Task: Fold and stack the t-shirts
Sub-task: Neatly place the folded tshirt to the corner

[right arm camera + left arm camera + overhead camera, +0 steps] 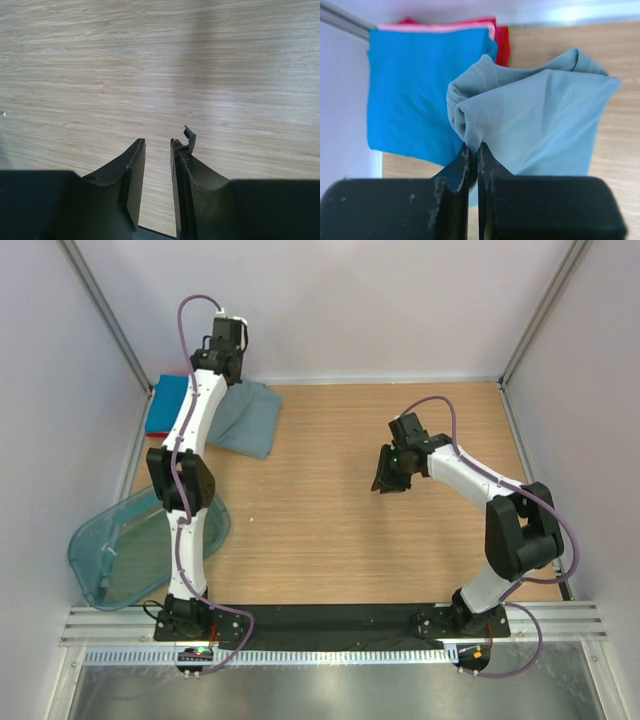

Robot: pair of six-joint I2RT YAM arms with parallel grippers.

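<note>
Blue tee (415, 85) over red tee (503, 42), folded and stacked at 10 o'clock on the bench (200, 60). Grey-blue tee (540, 125) is folded at the stack's 3 o'clock, pinched in the left hand (478, 150); probably not yet stacked. Right hand (157, 145) is empty, jaws narrowly apart.

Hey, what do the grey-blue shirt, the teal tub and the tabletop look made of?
Shirt: soft matte knit cloth, perhaps cotton; it creases, collar ribbed.
Tub: glossy translucent plastic; teal tint, see-through walls.
Tabletop: wood or wood-look laminate, matte; fine straight grain.
</note>
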